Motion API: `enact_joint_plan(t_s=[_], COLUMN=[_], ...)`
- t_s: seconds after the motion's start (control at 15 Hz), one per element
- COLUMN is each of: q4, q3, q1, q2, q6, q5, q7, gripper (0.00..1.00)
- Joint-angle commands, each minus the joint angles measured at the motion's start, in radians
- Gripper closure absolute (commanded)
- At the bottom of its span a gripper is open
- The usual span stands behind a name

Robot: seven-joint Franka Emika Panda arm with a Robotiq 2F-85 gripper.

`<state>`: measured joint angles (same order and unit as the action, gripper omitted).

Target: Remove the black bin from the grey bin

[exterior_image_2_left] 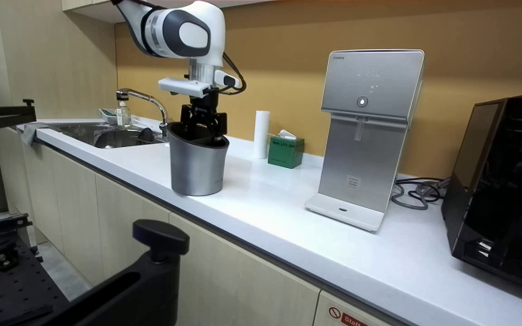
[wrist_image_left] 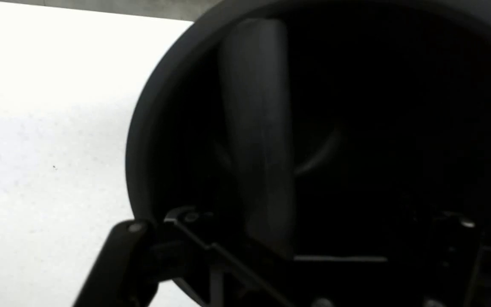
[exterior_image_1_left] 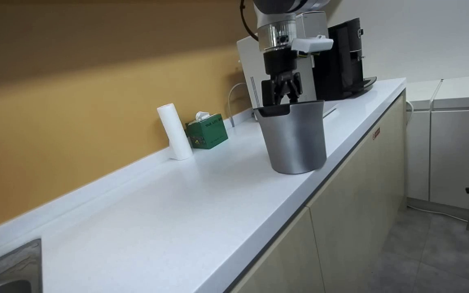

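The grey bin (exterior_image_1_left: 295,140) stands upright on the counter near its front edge; it also shows in an exterior view (exterior_image_2_left: 197,170). The black bin (exterior_image_1_left: 274,110) sits inside it, with only its dark rim and a patch at a notch showing. In the wrist view the black bin (wrist_image_left: 143,128) shows its round rim and dark inside, with a dark strip (wrist_image_left: 258,106) across it. My gripper (exterior_image_1_left: 284,99) points down into the mouth, fingers spread apart; it also shows in an exterior view (exterior_image_2_left: 203,129). In the wrist view its fingertips are lost in the dark.
A white paper roll (exterior_image_1_left: 175,132) and a green tissue box (exterior_image_1_left: 208,132) stand by the wall. A grey water dispenser (exterior_image_2_left: 365,140) and a black machine (exterior_image_2_left: 505,190) stand along the counter. A sink (exterior_image_2_left: 111,136) lies at the far end. The counter's front edge (exterior_image_1_left: 275,211) is close to the bin.
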<state>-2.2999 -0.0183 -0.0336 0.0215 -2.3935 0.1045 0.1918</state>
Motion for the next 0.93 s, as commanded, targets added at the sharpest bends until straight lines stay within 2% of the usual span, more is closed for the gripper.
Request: enact_joint_plan(t_s=[0.0,0.13,0.2,0.27,0.87], q4=[-0.023,-0.031,-0.036,-0.041,-0.052], q3=[0.008,0.009,0.009,0.009,0.022], q1=[0.009,0.008,0.007,0.007,0.003], q2=[0.005,0.004,0.002,-0.001,-0.01], q6=[-0.051,-0.07,-0.084,-0.095,-0.127], q5=[0.01,0.001,0.002,0.001,-0.004], q7=[0.012,0.001,-0.003,-0.006,-0.016], gripper=[0.0,0.0,0.25,0.25,0.89])
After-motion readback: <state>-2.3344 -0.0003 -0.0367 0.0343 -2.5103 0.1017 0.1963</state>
